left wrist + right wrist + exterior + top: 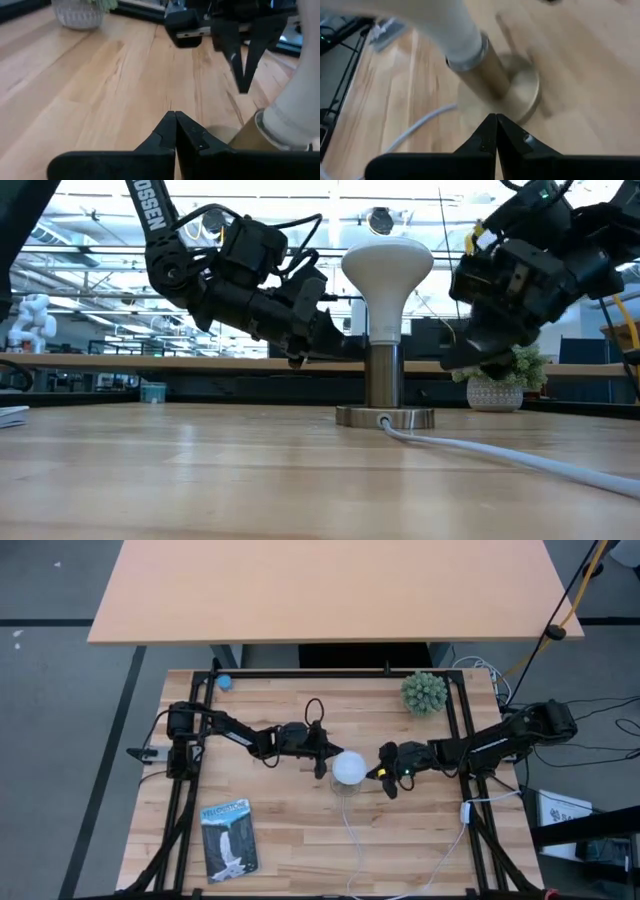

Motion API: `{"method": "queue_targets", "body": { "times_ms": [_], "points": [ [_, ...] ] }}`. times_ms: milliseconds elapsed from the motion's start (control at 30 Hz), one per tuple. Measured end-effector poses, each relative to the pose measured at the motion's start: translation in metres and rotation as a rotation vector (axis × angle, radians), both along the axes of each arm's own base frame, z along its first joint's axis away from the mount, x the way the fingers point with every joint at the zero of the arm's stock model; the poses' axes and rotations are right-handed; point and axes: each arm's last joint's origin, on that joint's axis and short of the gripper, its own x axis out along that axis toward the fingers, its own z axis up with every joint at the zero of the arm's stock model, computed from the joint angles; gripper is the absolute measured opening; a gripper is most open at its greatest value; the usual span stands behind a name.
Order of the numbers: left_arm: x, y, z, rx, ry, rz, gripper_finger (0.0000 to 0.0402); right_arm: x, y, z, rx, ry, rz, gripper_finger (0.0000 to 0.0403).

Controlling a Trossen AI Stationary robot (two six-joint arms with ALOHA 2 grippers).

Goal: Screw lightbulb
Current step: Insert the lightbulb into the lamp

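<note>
The white lightbulb [388, 275] stands upright, dome up, with its neck in the metal socket stem [385, 375] on a round base disc [385, 418] at mid-table. It also shows in the high view [348, 767]. My left gripper [322, 766] is shut and empty just left of the bulb, and shows in its own wrist view [175, 120]. My right gripper [386, 783] is shut and empty just right of the bulb, and shows in its own wrist view [496, 122]. Both hang above the table beside the socket.
A white cord [356, 840] runs from the base disc toward the table's near edge. A green spiky plant in a pot [424, 692] stands at the far right. A small blue object [224, 682] lies at the far left, and a booklet [229, 838] at the near left.
</note>
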Motion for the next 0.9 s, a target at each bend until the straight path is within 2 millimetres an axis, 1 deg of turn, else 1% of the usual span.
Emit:
{"method": "queue_targets", "body": {
  "times_ms": [133, 233, 300, 400, 533, 633, 767, 833, 900],
  "points": [
    [-0.001, 0.000, -0.004, -0.020, 0.041, 0.004, 0.0000, -0.003, 0.012, -0.002, 0.046, 0.037, 0.031, 0.0000],
    [-0.002, 0.003, -0.004, -0.002, 0.049, 0.007, 0.0000, -0.006, 0.026, -0.003, 0.029, 0.039, 0.015, 0.0000],
    [-0.005, 0.011, -0.003, 0.001, 0.074, 0.035, 0.0000, -0.008, 0.038, -0.002, 0.012, 0.020, 0.003, 0.0000],
    [-0.010, 0.028, 0.001, -0.009, 0.089, 0.095, 0.0000, -0.013, 0.057, -0.002, -0.012, -0.013, -0.040, 0.0000],
    [-0.016, 0.047, 0.004, -0.087, 0.085, 0.087, 0.0000, -0.013, 0.076, -0.011, -0.040, -0.064, -0.117, 0.0000],
    [-0.020, 0.056, 0.004, -0.150, 0.091, 0.051, 0.0000, 0.001, 0.088, -0.020, -0.064, -0.100, -0.150, 0.0000],
    [-0.026, 0.064, -0.003, -0.200, 0.164, 0.024, 0.0000, 0.037, 0.109, -0.031, -0.123, -0.096, -0.146, 0.0000],
    [-0.030, 0.067, -0.008, -0.222, 0.212, 0.030, 0.0000, 0.056, 0.118, -0.037, -0.169, -0.097, -0.170, 0.0000],
    [-0.033, 0.070, -0.010, -0.227, 0.243, 0.039, 0.0000, 0.071, 0.124, -0.041, -0.208, -0.092, -0.219, 0.0000]
  ]
}}
